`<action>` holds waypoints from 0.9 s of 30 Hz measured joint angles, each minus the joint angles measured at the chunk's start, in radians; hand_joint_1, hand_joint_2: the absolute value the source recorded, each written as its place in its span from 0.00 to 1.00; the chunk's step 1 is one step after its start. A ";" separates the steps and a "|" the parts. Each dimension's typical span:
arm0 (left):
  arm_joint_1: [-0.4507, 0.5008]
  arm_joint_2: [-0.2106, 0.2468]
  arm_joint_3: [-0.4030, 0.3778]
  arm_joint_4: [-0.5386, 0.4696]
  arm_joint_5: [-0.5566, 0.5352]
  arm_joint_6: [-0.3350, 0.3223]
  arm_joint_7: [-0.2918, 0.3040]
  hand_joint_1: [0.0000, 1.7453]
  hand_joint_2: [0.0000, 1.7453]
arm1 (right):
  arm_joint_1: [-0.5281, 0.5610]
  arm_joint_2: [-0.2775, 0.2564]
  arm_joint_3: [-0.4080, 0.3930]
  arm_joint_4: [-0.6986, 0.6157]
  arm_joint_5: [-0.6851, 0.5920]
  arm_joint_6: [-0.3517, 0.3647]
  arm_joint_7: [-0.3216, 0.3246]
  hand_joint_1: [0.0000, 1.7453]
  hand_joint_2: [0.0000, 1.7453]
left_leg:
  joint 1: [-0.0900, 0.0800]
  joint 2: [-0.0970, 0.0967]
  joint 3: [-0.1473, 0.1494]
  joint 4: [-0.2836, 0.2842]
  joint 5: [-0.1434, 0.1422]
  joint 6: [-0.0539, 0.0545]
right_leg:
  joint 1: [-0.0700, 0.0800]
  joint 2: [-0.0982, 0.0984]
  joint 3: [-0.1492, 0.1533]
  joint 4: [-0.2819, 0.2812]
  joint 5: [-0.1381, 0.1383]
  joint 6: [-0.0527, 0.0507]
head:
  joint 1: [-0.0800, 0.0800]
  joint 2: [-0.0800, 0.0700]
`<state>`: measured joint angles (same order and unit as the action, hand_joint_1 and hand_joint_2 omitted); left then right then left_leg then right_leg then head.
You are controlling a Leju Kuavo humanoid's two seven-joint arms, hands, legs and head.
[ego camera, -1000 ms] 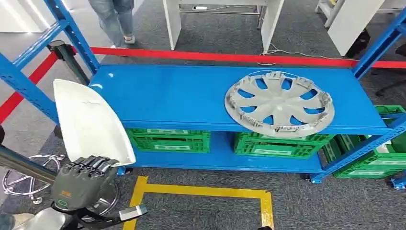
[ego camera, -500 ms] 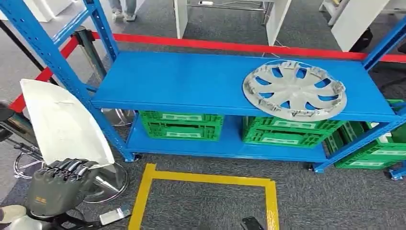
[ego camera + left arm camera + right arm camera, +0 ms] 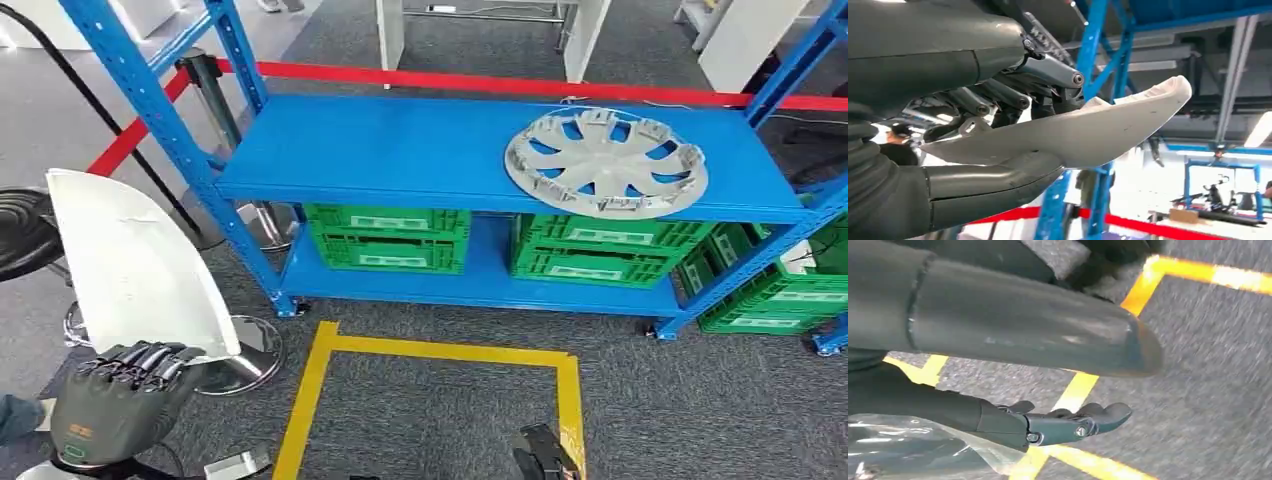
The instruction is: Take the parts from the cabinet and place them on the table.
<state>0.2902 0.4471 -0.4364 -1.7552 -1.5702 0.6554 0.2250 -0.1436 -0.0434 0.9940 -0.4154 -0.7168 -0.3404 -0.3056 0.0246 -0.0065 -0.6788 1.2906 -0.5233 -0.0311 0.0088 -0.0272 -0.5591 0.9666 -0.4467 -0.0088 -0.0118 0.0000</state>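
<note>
**White panel held low at left as the view swings off the shelf**

Low at the left of the head view, the left robot hand [image 3: 120,400] grips the lower edge of a white curved plastic panel [image 3: 135,265], which stands up from its fingers beside the blue metal shelf unit [image 3: 400,155]. The left wrist view shows the panel [image 3: 1083,132] clamped between the thick grey thumb below and the darker fingers [image 3: 1048,72] above. A silver plastic wheel cover [image 3: 605,162] lies flat on the top shelf, toward its right end, well apart from the panel. Green plastic crates [image 3: 388,238] sit on the lower shelf.

Compared with half a second ago, the whole picture has shifted: the shelf now sits higher and further right, and more grey carpet and yellow floor tape [image 3: 440,352] shows below. That is the camera moving; the wheel cover keeps its place on the shelf and the panel stays in the same grip.

The right robot hand [image 3: 1068,425] hangs over the carpet with its fingers apart, holding nothing.
</note>
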 joint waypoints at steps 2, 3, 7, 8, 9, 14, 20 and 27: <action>-0.004 -0.008 -0.004 0.000 0.000 0.000 -0.001 1.00 1.00 | -0.006 -0.012 -0.040 0.008 -0.016 -0.040 0.001 0.00 0.00 | 0.009 0.002 0.121 -0.155 0.041 -0.012 | -0.011 -0.003 -0.036 0.022 0.012 0.015 | 0.000 0.000; -0.013 -0.011 -0.009 0.000 0.000 0.000 -0.001 1.00 1.00 | -0.010 -0.023 -0.058 0.013 -0.025 -0.053 0.002 0.00 0.00 | 0.010 0.002 0.171 -0.239 -0.003 -0.019 | -0.011 -0.004 -0.052 0.032 0.016 0.021 | -0.003 0.000; -0.039 -0.018 -0.035 0.006 0.000 0.002 0.002 1.00 1.00 | -0.012 -0.062 -0.148 0.044 -0.042 -0.088 0.000 0.00 0.00 | -0.013 -0.001 0.165 -0.270 0.002 0.037 | -0.019 -0.006 -0.070 0.035 0.051 0.052 | -0.004 0.000; -0.044 -0.023 -0.042 0.008 0.000 0.003 0.003 1.00 1.00 | -0.010 -0.072 -0.167 0.053 -0.043 -0.094 0.000 0.00 0.00 | -0.010 0.002 0.157 -0.278 0.016 0.055 | -0.023 -0.002 -0.077 0.037 0.049 0.058 | -0.003 0.000; -0.052 -0.026 -0.048 0.011 -0.001 0.005 0.004 1.00 1.00 | -0.007 -0.081 -0.183 0.060 -0.044 -0.097 -0.001 0.00 0.00 | -0.010 0.005 0.146 -0.278 0.026 0.065 | -0.024 0.010 -0.093 0.058 0.006 0.062 | -0.003 0.000; -0.067 -0.039 -0.069 0.026 0.000 0.011 0.007 1.00 1.00 | -0.002 -0.107 -0.232 0.082 -0.044 -0.108 -0.004 0.00 0.00 | -0.020 0.005 0.075 -0.275 0.078 0.079 | -0.020 0.025 -0.162 0.350 -0.169 0.066 | 0.001 0.000; -0.087 -0.054 -0.101 0.043 0.000 0.018 0.025 1.00 1.00 | 0.005 -0.126 -0.275 0.092 0.005 -0.110 -0.005 0.00 0.00 | -0.024 0.005 0.028 -0.274 0.130 0.060 | -0.009 0.030 0.096 -0.005 -0.092 0.046 | 0.000 0.000; -0.105 -0.065 -0.128 0.066 0.001 0.024 0.037 1.00 1.00 | 0.024 -0.126 -0.306 0.102 0.114 -0.069 0.038 0.00 0.00 | -0.017 0.003 -0.030 -0.076 -0.043 0.026 | -0.012 0.016 0.041 -0.009 -0.029 0.006 | -0.006 0.000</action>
<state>0.1850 0.3819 -0.5642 -1.6892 -1.5690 0.6798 0.2617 -0.1196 -0.1694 0.6878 -0.3132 -0.6031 -0.4093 -0.2674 0.0072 -0.0032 -0.7085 1.2145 -0.5665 -0.0055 -0.0030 -0.0112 -0.5183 0.9574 -0.4753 -0.0025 -0.0179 0.0000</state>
